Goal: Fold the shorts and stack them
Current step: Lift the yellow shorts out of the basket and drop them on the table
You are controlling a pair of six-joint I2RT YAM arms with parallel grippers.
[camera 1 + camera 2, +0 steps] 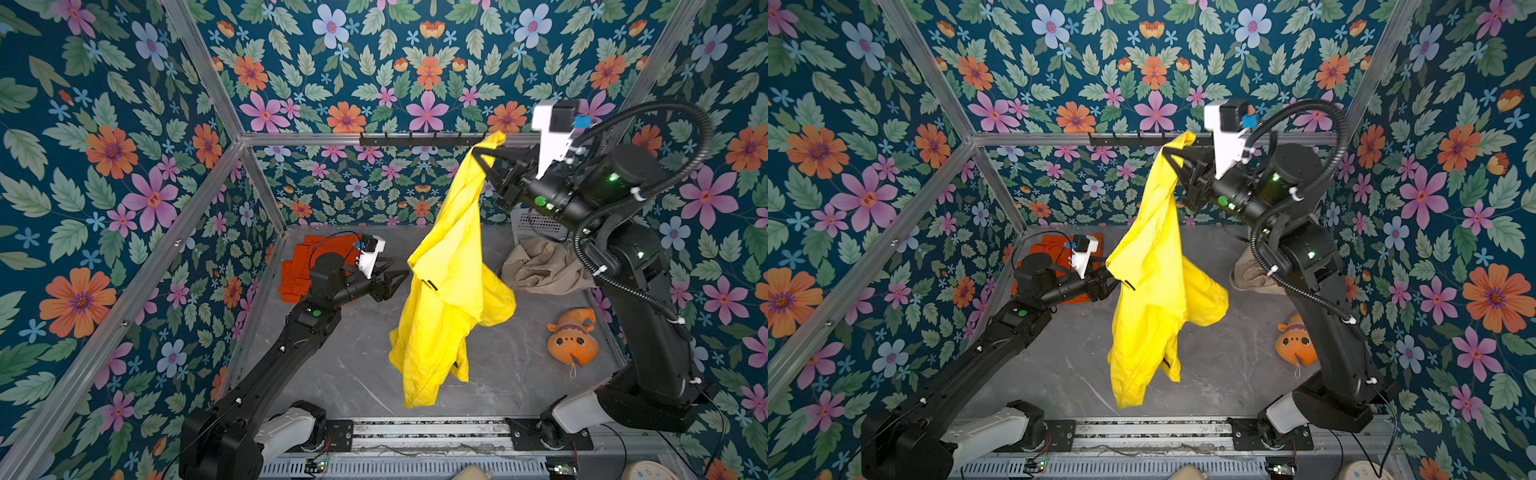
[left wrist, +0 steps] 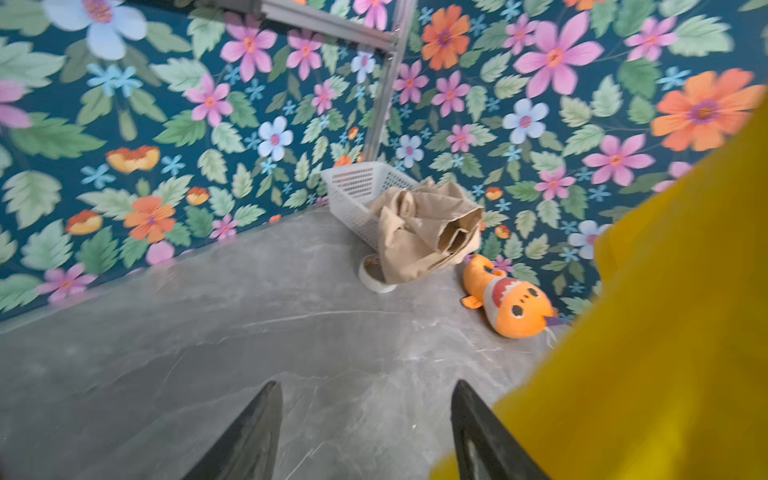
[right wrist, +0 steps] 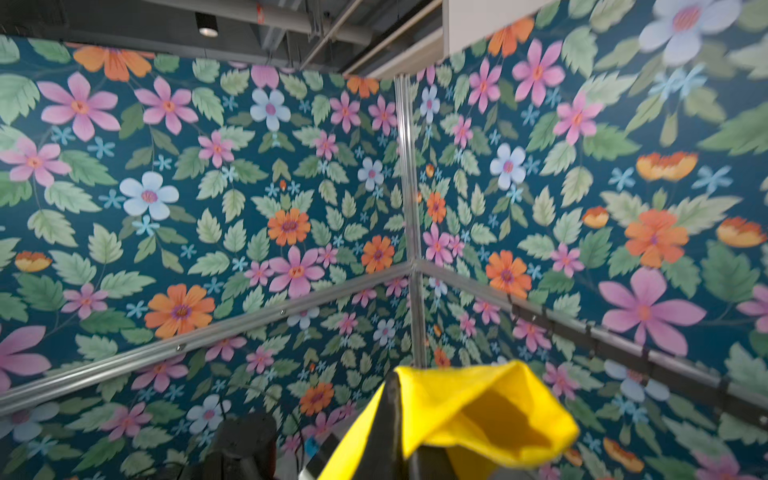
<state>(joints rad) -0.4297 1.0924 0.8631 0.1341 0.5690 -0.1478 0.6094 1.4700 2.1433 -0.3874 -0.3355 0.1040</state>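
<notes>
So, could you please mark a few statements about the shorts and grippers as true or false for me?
1. The right gripper is shut on the yellow shorts, which hang from it. True.
2. The left gripper grips the orange shorts. False: it is open and empty beside the yellow shorts; the orange shorts lie on the table.
3. The beige shorts are folded flat. False: they lie crumpled against the white basket.
4. The plush fish lies on the table. True.
</notes>
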